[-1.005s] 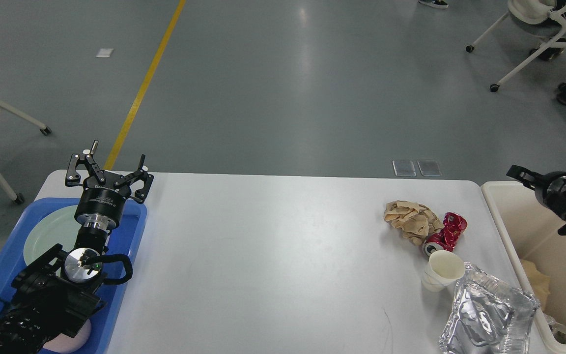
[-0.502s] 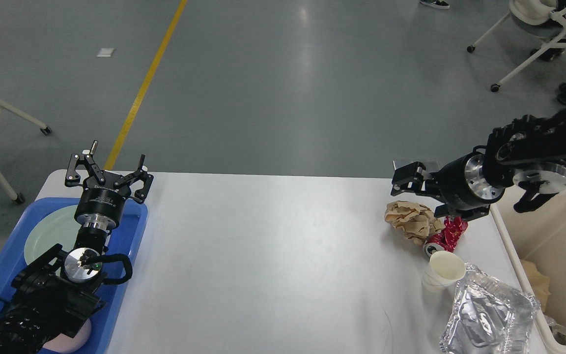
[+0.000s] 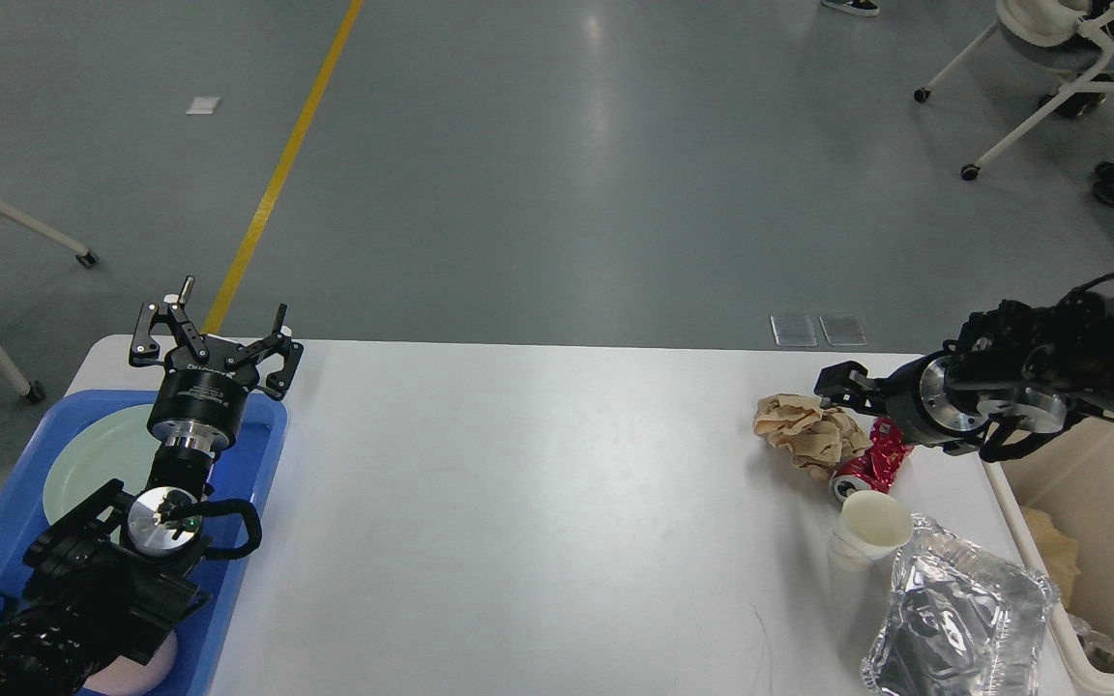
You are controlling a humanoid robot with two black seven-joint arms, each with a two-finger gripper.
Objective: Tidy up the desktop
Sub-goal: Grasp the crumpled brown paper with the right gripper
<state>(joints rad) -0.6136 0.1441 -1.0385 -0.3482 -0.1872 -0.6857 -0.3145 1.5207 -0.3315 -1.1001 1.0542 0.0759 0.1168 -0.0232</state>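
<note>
Desktop (image 3: 538, 503) beneath right gripper (image 3: 842, 387), paper wad (image 3: 804, 432)

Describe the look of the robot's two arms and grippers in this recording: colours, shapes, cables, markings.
Both arms are black with polished silver rings at the wrists. The left gripper has a black cylindrical body with small white lettering, linkage-style jaws with pale screw heads, a black cable looping by a silver disc. The right gripper is similarly black; a thin cable arcs above its arm.

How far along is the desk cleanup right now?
Partly done: a plate sits in the blue tray, and some brown paper is in the cream bin. In hand: the right gripper is at the crumpled brown paper. Left on the desktop: crushed red can, paper cup, foil container.
</note>
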